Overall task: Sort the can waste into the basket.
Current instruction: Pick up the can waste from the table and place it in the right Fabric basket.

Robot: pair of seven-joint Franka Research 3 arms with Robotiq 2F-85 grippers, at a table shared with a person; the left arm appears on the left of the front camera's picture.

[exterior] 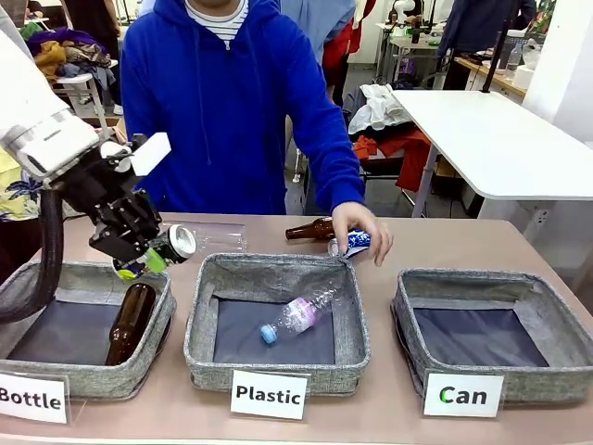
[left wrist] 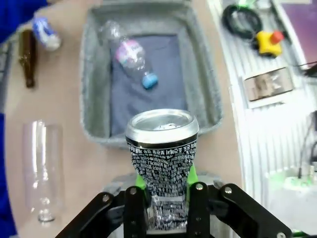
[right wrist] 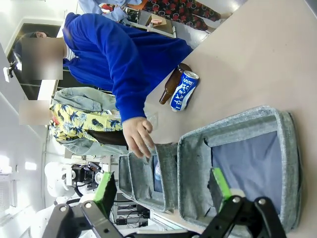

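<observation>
We see the left hand (left wrist: 166,178) shut tight on the black and silver can (left wrist: 162,148), green pads pressed into its dented sides; the can's dense white print is too fine to read. It hangs in the air, lying sideways above the far right corner of the Bottle basket (exterior: 83,272), whose white card (exterior: 31,399) reads "Bottle" and which holds a brown glass bottle (exterior: 130,324). The middle basket (exterior: 278,267), carded "Plastic" (exterior: 269,394), holds a clear plastic bottle (exterior: 296,315) with a blue cap and a pink label. The Can basket (exterior: 482,283) stands at the right, its card (exterior: 463,395) reading "Can". The blue can (right wrist: 184,90) lies on the tabletop (exterior: 463,246) beyond the baskets, its white letters reading "SWEAT", just beside a second brown bottle (exterior: 310,229). From the front the person's hand (exterior: 363,227) sits over it; we cannot tell whether the fingers grip it. An empty clear bottle (exterior: 208,236) lies on the tabletop behind the held can. The right hand (right wrist: 162,186) stands wide open, holding nothing, off to the side of the Can basket.
</observation>
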